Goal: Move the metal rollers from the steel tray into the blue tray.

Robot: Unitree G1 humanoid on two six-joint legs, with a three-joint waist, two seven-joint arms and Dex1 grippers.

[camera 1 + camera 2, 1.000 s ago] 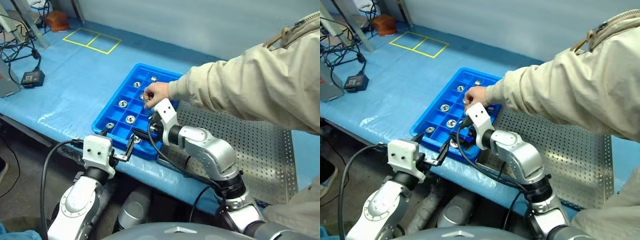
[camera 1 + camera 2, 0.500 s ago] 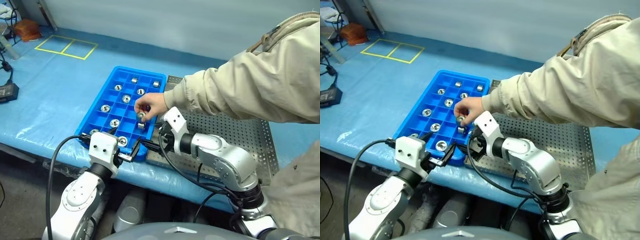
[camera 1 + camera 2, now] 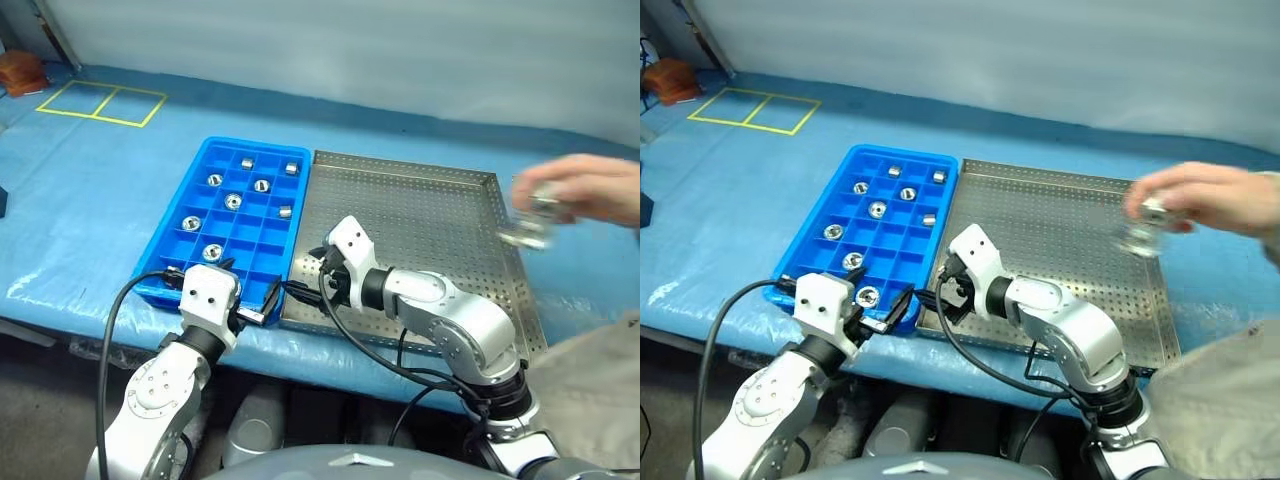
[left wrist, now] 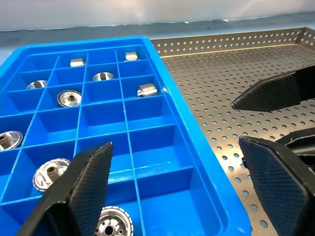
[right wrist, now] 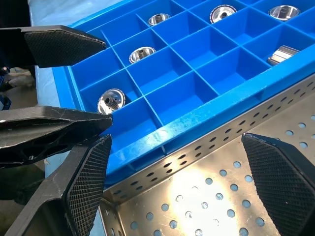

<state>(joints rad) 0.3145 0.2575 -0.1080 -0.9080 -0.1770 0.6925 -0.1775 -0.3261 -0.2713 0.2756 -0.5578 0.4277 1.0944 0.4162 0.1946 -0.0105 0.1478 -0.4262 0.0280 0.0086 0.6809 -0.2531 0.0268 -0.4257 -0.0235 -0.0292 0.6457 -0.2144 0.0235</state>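
Our left gripper (image 3: 883,308) hangs with its fingers apart and empty over the near edge of the blue tray (image 3: 805,252), and our right gripper (image 3: 943,288) is likewise spread wide and empty over the near corner of the steel tray (image 3: 1070,330), the two just beside each other. Outward from them, the metal rollers (image 3: 877,209) sit one to a compartment in the blue tray, while the perforated floor of the steel tray looks bare. A person's hand (image 3: 1210,198) hovers over its far right edge holding shiny pieces, so we judge the move largely done, with any more rollers depending on that hand.
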